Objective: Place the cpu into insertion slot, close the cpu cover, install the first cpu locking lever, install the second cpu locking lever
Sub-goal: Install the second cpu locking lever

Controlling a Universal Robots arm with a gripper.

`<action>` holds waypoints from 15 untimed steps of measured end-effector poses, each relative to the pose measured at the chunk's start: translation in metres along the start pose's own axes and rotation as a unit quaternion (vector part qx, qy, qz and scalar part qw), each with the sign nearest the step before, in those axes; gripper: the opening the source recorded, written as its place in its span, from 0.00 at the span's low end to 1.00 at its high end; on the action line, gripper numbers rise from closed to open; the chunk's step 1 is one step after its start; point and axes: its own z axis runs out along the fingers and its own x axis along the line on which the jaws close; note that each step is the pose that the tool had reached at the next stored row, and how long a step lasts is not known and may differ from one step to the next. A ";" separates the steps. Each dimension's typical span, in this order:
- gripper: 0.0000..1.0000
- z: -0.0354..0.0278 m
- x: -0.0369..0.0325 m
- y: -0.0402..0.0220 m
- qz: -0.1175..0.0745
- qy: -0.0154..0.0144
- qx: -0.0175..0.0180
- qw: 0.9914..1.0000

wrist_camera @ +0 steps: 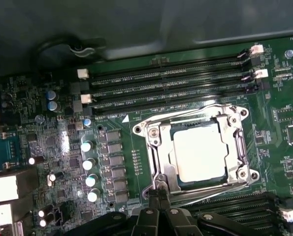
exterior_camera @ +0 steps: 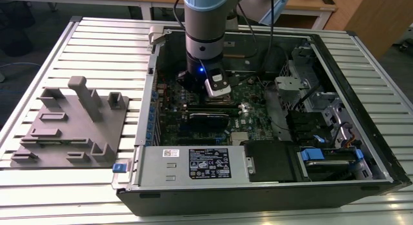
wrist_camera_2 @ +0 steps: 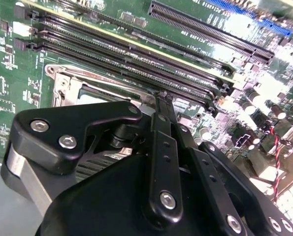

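In the first wrist view the cpu (wrist_camera: 198, 152) lies flat in the insertion slot (wrist_camera: 241, 147), its pale metal top showing through the cut-out of the cpu cover (wrist_camera: 154, 147). The cover is folded down over it. A thin locking lever (wrist_camera: 210, 185) runs along the socket edge nearest my gripper (wrist_camera: 158, 189). My fingers are shut together, with their tips at that lever's end by the socket corner. In the second wrist view the shut gripper (wrist_camera_2: 162, 98) hides much of the cover (wrist_camera_2: 67, 81). In the exterior view the gripper (exterior_camera: 216, 92) is low over the green board inside the open computer case.
Long black memory slots (wrist_camera: 171, 78) run beside the socket, and more lie on its other side (wrist_camera: 235, 206). Upright capacitors (wrist_camera: 89, 162) stand near it. A labelled grey power supply box (exterior_camera: 193, 162), drive bays with blue tabs (exterior_camera: 316, 155) and a grey fixture plate (exterior_camera: 71, 123) are also in view.
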 end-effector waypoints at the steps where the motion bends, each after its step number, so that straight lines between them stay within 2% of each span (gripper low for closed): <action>1: 0.10 0.0002 0.0000 0.0000 0.000 0.000 -0.002 1.000; 2: 0.10 0.0008 0.0000 0.0000 0.000 0.001 -0.005 1.000; 6: 0.10 0.0014 -0.0001 -0.0014 0.000 0.002 -0.011 1.000; 11: 0.10 0.0009 -0.0001 -0.0015 0.000 0.002 -0.011 1.000; 15: 0.10 -0.0084 -0.0004 -0.0009 0.000 0.002 -0.012 1.000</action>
